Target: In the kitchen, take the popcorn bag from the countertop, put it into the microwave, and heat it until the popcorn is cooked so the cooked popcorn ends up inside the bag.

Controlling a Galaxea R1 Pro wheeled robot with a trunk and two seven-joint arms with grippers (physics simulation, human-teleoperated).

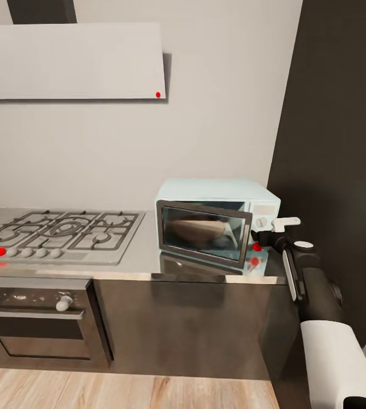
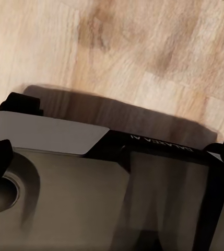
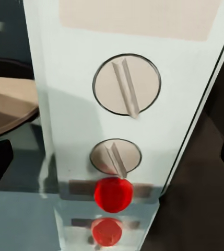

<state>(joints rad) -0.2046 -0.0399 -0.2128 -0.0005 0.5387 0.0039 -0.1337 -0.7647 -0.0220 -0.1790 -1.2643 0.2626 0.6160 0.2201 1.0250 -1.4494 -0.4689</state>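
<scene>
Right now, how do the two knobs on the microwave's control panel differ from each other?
The upper knob looks larger than the lower knob in the right wrist view. The upper knob sits just under the beige panel strip; the lower knob sits just above the red button. Both are round, pale, with a raised ridge tilted much the same way.

The microwave [image 1: 217,218], a small pale mint-blue box, stands upright on the grey glossy bench [image 1: 143,258] just beside the gas hob, near the bench's right end against the wall. Its dark-glass door stands slightly ajar, and through the glass a tan rounded shape, the popcorn bag [image 1: 197,230], sits inside the cavity. On its white control panel [image 3: 127,99] are two round knobs one above the other, with a red dot below that mirrors in the bench surface.
</scene>
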